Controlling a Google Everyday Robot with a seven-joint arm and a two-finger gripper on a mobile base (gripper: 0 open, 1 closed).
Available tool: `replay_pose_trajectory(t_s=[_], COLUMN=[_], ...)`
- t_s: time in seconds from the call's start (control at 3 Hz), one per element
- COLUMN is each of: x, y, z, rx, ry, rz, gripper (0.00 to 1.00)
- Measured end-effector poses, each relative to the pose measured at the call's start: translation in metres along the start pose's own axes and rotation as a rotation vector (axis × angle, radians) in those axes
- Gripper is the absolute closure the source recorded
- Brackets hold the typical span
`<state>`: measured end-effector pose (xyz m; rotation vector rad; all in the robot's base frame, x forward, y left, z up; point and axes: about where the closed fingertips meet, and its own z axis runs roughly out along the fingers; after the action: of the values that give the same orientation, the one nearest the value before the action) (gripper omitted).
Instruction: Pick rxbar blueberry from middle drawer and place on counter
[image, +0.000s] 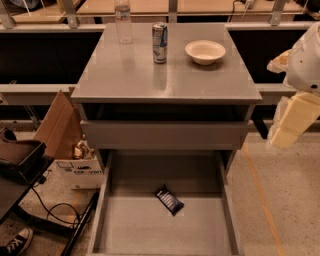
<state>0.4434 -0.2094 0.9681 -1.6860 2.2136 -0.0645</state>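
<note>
The rxbar blueberry (169, 199), a dark flat bar with pale lettering, lies at an angle on the floor of the open middle drawer (145, 227), near its centre. The counter (150, 75) is the grey metallic top of the cabinet above it. My gripper (291, 122) shows as a cream-coloured part hanging below the white arm at the right edge. It is beside the cabinet at about the height of the closed drawer front, well above and to the right of the bar. It holds nothing that I can see.
On the counter stand a silver-blue can (159, 42), a white bowl (205, 51) and a clear bottle (123, 20). A plain drawer front (165, 135) sits above the open drawer. Cardboard boxes (62, 130), black equipment (20, 160) and cables lie at the left.
</note>
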Motion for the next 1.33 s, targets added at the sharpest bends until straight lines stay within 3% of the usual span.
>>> replay_pose_trajectory(t_s=[0.33, 1.0, 1.33], x=[-0.009, -0.028, -0.032], y=[0.013, 0.082, 0.100], z=[0.048, 0.156, 0.203], rx=[-0.056, -0.144, -0.131], ry=[-0.108, -0.296, -0.348], rz=[0.075, 0.305, 0.370], gripper=[0.00, 0.00, 0.00])
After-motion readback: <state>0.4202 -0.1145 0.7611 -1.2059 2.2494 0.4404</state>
